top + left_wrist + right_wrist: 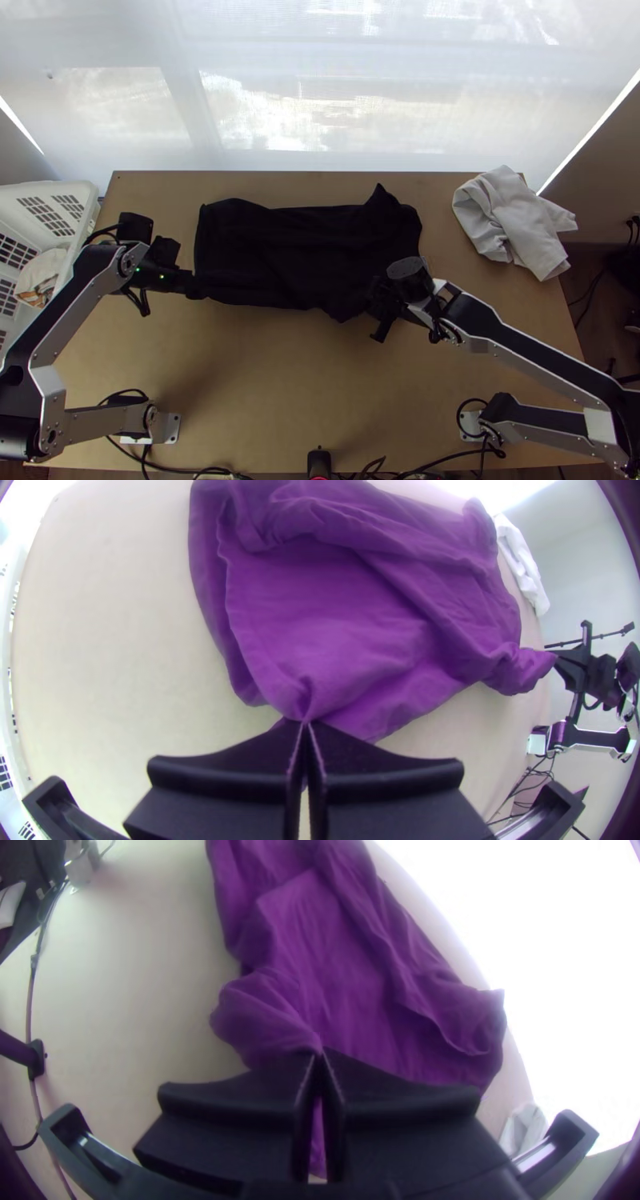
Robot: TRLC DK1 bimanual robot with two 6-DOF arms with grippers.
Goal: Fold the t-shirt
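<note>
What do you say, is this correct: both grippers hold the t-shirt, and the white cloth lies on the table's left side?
Not quite: the top view shows the white cloth on the right side of the table. The left gripper and right gripper do hold the t-shirt.

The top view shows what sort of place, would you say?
Probably a home or small-lab robot workspace: two arms fixed to a wooden table, a white plastic basket, and a large screened window.

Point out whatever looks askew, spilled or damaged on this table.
The crumpled white cloth extends past the right edge of the light wooden table in the top view, as if tossed aside. The dark fabric t-shirt is wrinkled, ordinary for folding. I see no spill or damage.
</note>
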